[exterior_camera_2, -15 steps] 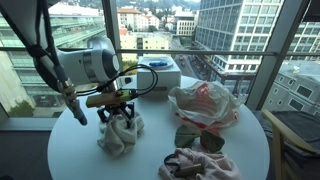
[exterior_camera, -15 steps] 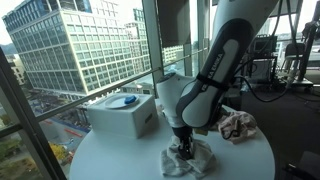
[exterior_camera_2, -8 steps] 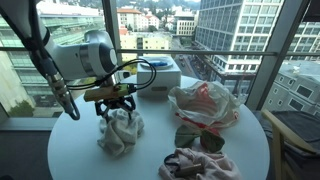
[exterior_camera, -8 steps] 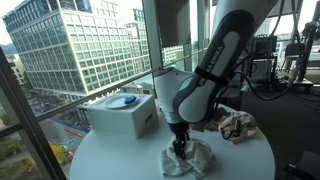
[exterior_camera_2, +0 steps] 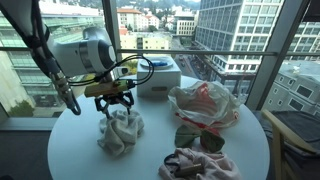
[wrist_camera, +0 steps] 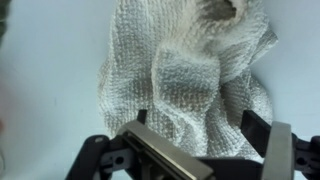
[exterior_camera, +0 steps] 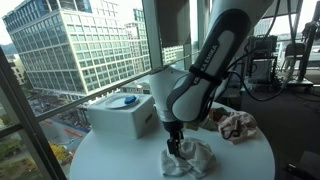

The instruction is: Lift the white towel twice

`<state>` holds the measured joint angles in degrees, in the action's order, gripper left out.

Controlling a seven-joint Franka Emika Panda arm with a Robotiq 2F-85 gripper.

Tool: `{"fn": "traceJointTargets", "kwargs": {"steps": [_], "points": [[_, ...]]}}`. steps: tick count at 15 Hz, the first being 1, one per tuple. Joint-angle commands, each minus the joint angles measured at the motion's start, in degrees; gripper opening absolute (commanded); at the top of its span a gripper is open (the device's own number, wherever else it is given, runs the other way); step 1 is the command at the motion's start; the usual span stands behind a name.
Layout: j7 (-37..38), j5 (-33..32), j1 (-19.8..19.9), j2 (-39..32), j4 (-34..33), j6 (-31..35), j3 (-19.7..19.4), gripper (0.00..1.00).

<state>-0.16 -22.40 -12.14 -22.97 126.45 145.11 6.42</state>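
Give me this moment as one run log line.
target: crumpled white knitted towel, heaped on round white table | gripper: open, directly over towel peak | held: nothing

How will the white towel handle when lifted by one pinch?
Probably floppy: the white towel lies crumpled in soft folds beneath the pincer, so it should drape and hang. Likely light; its open knit looks thin. The textured weave seems unlikely to slip.

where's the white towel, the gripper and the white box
white towel [exterior_camera_2: 121, 135]: exterior view, middle of the crumpled heap
gripper [exterior_camera_2: 117, 107]: exterior view, midway between its fingertips
white box [exterior_camera: 120, 121]: exterior view, the side facing the camera
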Motion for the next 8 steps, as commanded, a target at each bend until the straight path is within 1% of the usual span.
{"fn": "traceJointTargets", "kwargs": {"steps": [1,3,7,8], "points": [[-1.5,0.0,-0.4,-1.6,-2.2,0.2,-0.7,0.66],[-1.7,-0.4,-0.4,-2.4,-2.8,0.1,-1.3,0.49],[-1.8,-2.0,-0.3,-3.1,-3.2,-0.1,-3.2,0.2],[-1.3,-2.5,-0.4,-2.8,-3.1,-0.2,-3.7,0.11]]}}
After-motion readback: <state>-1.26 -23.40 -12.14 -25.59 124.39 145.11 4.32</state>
